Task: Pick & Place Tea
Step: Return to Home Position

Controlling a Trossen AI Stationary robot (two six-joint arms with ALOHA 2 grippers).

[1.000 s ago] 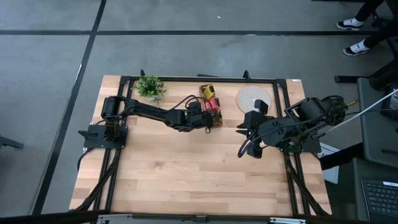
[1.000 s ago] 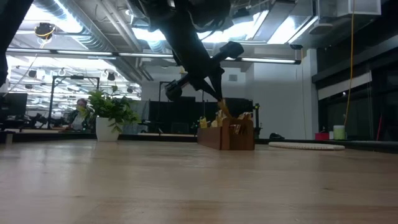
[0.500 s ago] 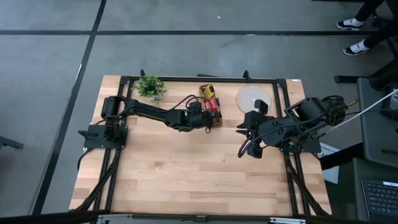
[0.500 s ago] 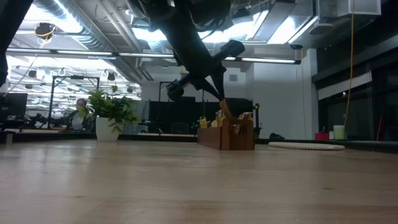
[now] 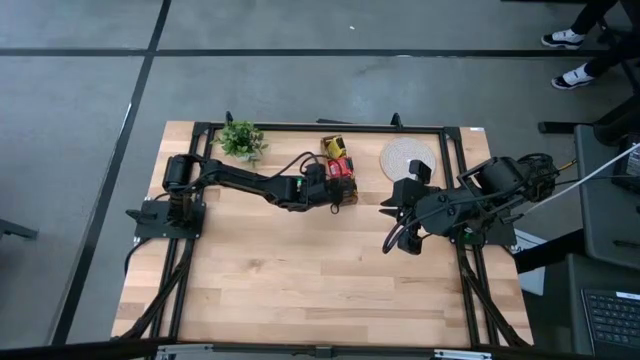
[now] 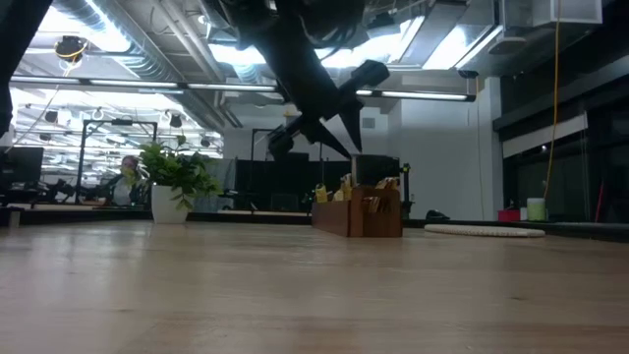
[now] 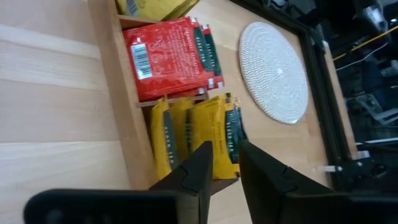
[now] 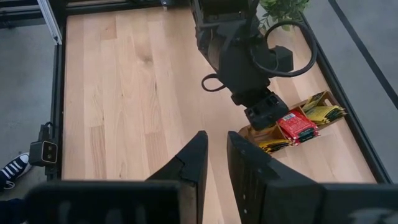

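Counts: 2 grippers, left gripper (image 7: 222, 149) and right gripper (image 8: 216, 135). 1 wooden organizer (image 7: 118, 93). 1 plant (image 5: 241, 139) at 11 o'clock, 1 woven mat (image 5: 407, 156) at 1 o'clock. Tea sachets in 3 stacks: red stack (image 7: 166, 59), yellow stack (image 7: 221, 124), yellow stack (image 7: 149, 6); per-stack count unreadable.

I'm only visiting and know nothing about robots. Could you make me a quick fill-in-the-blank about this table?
In the wooden organizer, the middle section's tea sachets are ____. The left gripper hovers over the ____ that holds the sachets. Beside the right arm lies a round woven ____.
Missing words: red; organizer; mat.
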